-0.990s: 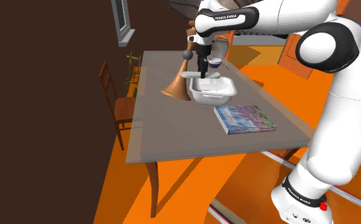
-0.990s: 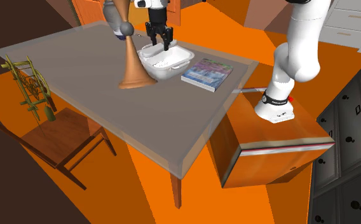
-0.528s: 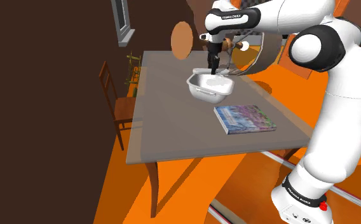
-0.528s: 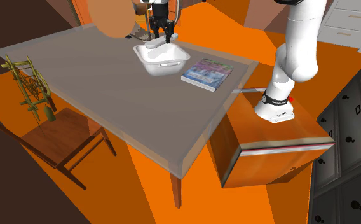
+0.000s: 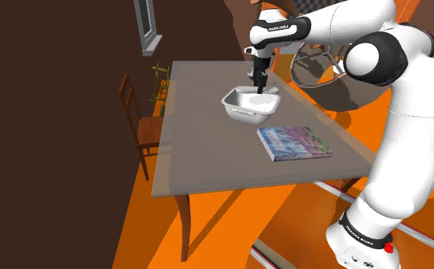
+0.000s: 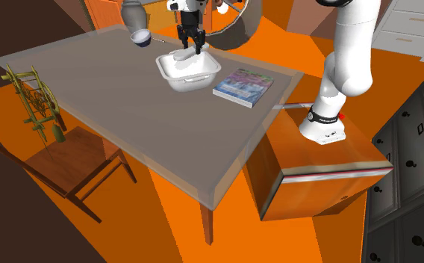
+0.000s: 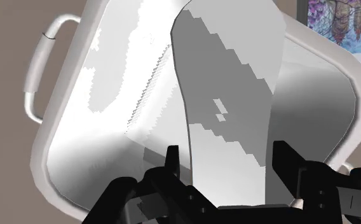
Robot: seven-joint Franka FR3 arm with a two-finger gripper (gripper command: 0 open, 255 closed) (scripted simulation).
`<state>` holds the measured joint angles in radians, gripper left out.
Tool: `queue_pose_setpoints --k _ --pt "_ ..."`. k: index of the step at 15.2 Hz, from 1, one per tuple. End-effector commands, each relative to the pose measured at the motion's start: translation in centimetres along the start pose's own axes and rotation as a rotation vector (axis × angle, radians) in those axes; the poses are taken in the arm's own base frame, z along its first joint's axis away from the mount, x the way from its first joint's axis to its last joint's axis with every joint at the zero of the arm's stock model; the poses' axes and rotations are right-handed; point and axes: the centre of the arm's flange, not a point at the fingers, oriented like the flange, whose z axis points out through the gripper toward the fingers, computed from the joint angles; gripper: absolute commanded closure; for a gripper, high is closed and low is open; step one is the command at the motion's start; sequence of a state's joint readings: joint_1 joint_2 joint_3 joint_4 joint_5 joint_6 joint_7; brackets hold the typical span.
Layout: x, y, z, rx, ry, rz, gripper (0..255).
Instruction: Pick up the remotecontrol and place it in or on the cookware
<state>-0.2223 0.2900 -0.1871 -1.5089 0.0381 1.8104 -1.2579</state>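
A pale grey remote control (image 7: pixel 227 83) lies slanted across a white two-handled pan (image 7: pixel 84 146), one end up on its rim. My gripper (image 7: pixel 227 153) hangs just over it, open, a finger on either side with narrow gaps showing. In the second exterior view the remote (image 6: pixel 182 54) rests on the far edge of the pan (image 6: pixel 192 75), directly under the gripper (image 6: pixel 191 48). In the shoulder view the gripper (image 5: pixel 259 84) sits over the far rim of the pan (image 5: pixel 247 107).
A colourful book (image 5: pixel 294 143) lies on the grey table (image 5: pixel 208 153) beside the pan. A dark bowl (image 6: pixel 139 36) and a grey vase (image 6: pixel 132 11) are near the far end. A wooden chair (image 6: pixel 76 153) and a spinning wheel (image 6: pixel 35 101) stand alongside.
The brown cone-shaped object beside the pan tipped up and left its place. The pan slid slightly toward the table's far end. The gripper followed over its far rim, the remote resting there.
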Motion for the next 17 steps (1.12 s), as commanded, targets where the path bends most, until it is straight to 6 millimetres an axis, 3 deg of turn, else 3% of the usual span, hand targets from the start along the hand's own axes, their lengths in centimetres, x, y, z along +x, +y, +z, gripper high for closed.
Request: queue_pose_setpoints --k 1,7,15,16,17 --pt "0.0 -0.1 1.1 0.001 0.0 -0.002 255" --pt "0.0 -0.2 4.3 0.001 0.0 -0.002 255" --pt "0.0 -0.2 4.4 0.001 0.0 -0.002 255" --pt "0.0 -0.2 4.4 0.001 0.0 -0.002 0" --pt "0.0 -0.2 4.4 0.001 0.0 -0.002 0"
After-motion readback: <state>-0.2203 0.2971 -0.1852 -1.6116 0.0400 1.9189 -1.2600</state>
